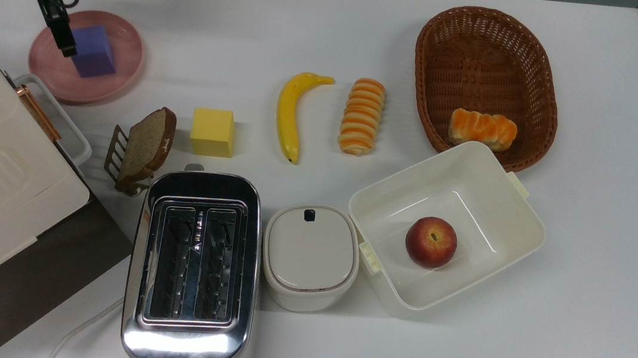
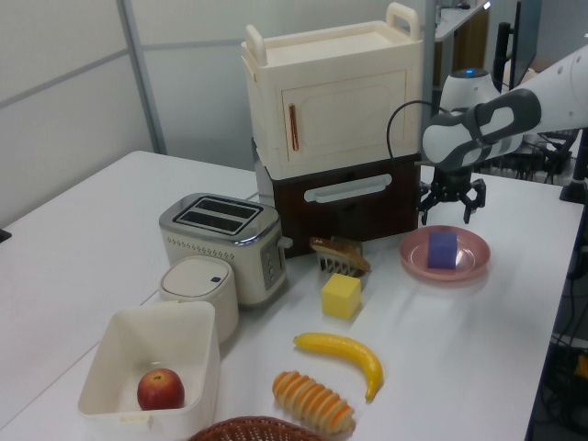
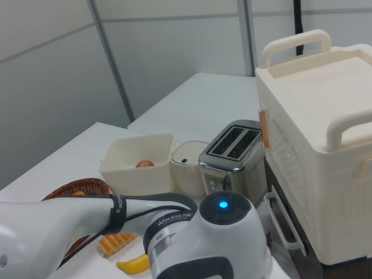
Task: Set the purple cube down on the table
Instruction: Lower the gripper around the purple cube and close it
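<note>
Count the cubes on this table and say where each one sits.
2. The purple cube sits on the pink plate at the top view's upper left. The yellow cube rests on the table, between the bread slice and the banana.

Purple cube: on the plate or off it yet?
On the plate. The purple cube sits flat on the pink plate, not on the table; the open gripper hovers above, not gripping it.

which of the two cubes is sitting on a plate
The purple cube, on the pink plate; the yellow cube rests directly on the table.
</note>
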Motion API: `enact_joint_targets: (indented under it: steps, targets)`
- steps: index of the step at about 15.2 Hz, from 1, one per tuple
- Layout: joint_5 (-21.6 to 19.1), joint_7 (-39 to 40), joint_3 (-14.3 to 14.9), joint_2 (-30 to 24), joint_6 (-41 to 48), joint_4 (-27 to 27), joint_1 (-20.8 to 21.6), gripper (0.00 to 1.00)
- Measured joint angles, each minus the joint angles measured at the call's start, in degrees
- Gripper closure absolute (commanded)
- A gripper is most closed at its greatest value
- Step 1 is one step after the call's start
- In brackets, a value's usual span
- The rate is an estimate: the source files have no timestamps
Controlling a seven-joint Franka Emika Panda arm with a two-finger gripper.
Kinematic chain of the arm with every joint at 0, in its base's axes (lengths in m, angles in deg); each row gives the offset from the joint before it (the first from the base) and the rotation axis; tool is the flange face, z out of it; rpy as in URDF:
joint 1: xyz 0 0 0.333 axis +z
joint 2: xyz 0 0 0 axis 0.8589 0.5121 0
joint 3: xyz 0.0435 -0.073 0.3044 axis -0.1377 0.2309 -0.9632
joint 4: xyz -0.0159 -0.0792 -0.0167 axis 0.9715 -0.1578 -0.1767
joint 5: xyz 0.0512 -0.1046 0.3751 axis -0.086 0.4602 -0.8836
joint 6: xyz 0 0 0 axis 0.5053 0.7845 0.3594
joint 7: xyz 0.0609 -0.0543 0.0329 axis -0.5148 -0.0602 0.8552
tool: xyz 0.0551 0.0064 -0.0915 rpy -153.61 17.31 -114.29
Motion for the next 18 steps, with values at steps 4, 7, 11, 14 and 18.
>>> enact_joint_targets:
  steps: [4,7,11,14,18]
  targets:
    - [0.0,-2.99,-0.16,0.11,-0.33,1.73,3.35,0.0]
    - [0.0,-3.01,-0.16,-0.06,-0.34,2.65,4.49,0.0]
    - [0.0,-3.01,-0.04,-0.35,-0.38,2.89,4.35,0.0]
    - [0.0,-3.04,-0.02,-1.36,-0.38,3.0,4.36,0.0]
    - [0.0,-3.06,-0.02,-2.97,-0.38,3.26,4.42,0.0]
